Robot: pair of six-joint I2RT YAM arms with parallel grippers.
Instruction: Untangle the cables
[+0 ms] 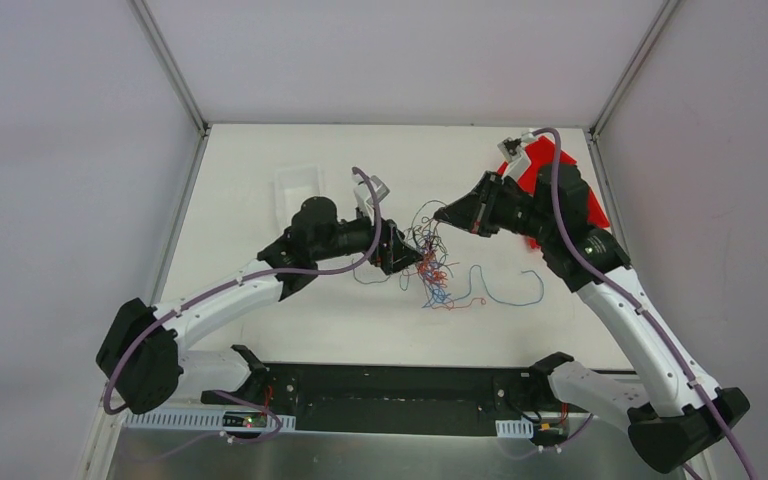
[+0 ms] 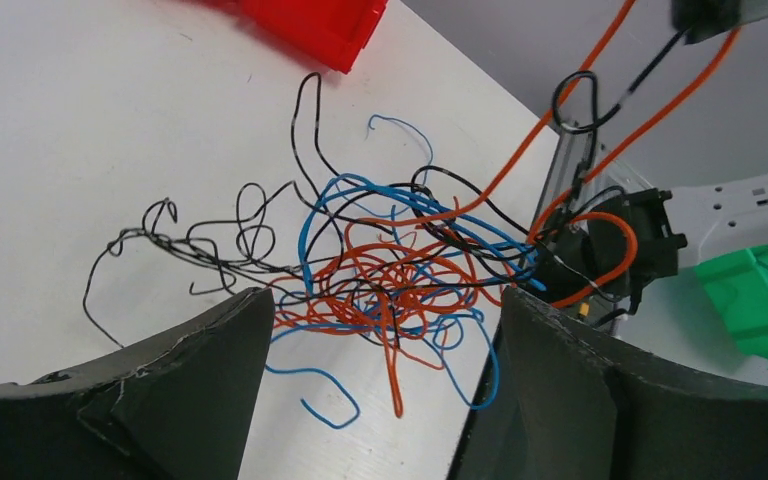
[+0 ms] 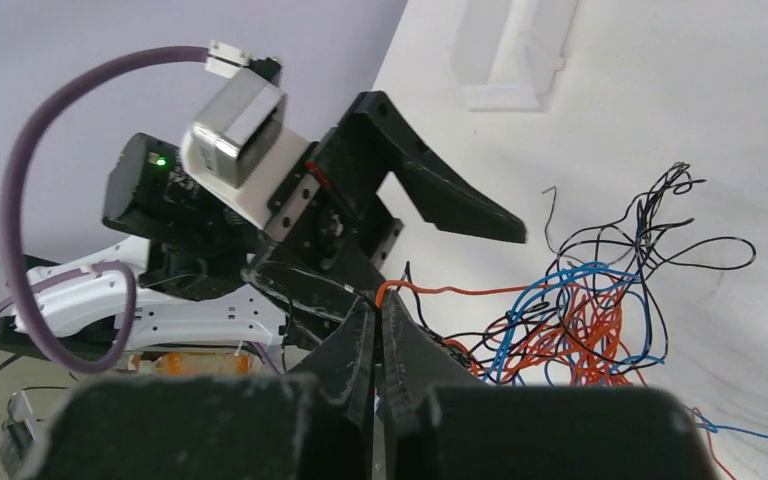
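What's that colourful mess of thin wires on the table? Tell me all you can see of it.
The wires are very thin, bendy strands in blue, orange and black, seemingly plastic-coated, knotted into one loose bunch on the white table. Black loops and blue ends straggle outward. The right gripper, shut, pinches orange strands that rise straight out of the heap. The left gripper, open, has a finger on either side of the bunch.

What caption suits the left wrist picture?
Open left gripper facing a tangle of blue, orange and black cables on the table.

Thin blue, orange and black cables (image 2: 390, 290), knotted bunch, orange strands stretched upward, blue strand trailing aside
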